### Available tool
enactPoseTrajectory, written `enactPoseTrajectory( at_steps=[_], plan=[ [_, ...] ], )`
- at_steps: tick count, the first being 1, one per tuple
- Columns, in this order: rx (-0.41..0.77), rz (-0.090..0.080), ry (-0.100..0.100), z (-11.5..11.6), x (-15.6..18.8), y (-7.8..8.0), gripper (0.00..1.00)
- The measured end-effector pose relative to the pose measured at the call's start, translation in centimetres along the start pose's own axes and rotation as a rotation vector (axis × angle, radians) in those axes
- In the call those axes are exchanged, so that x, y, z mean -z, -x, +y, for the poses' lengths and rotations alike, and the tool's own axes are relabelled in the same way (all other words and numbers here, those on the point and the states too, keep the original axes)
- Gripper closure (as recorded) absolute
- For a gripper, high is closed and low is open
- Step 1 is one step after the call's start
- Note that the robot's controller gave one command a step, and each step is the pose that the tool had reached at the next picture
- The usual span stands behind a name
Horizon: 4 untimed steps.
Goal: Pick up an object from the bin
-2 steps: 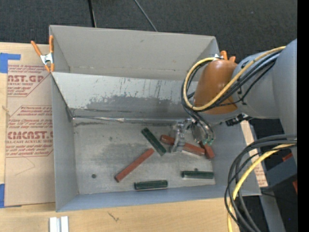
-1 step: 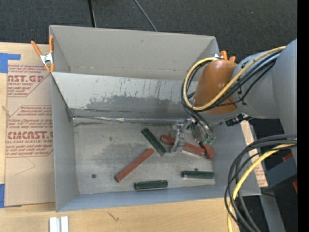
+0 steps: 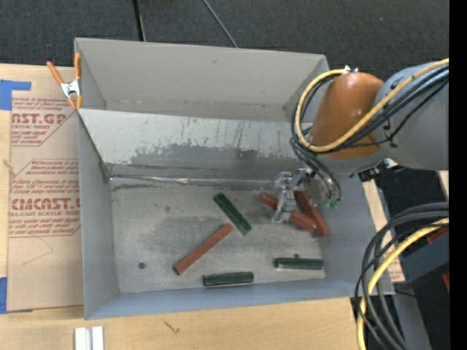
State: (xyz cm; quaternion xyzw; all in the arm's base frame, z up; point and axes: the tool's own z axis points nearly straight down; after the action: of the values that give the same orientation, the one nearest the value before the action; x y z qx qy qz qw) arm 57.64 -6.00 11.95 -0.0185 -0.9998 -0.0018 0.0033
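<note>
Where the pincer (image 3: 283,208) hangs, a red stick (image 3: 312,222) apparently points down-right.

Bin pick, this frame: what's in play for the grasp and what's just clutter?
In play: gripper, low at the right of the bin; small heap of red sticks directly under and beside it.
Lying about: long red stick mid-floor; tilted dark green stick beside it; dark green stick by the near wall; dark green stick at near right, below the heap.

The gripper (image 3: 282,208) hides part of the red sticks (image 3: 315,223) at the right of the bin (image 3: 197,75), so their number is unclear.
</note>
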Motion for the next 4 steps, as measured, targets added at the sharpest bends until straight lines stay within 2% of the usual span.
enactPoseTrajectory(
  at_steps=[1,2,3,4],
  plan=[
    [-0.060,-0.018,-0.003,3.2,0.9,0.8,1.00],
    [-0.039,-0.011,-0.004,-0.3,13.3,0.2,1.00],
    [-0.039,-0.010,-0.004,-0.3,13.3,0.2,0.00],
    [-0.038,-0.010,-0.004,-0.3,13.3,0.2,0.00]
  ],
)
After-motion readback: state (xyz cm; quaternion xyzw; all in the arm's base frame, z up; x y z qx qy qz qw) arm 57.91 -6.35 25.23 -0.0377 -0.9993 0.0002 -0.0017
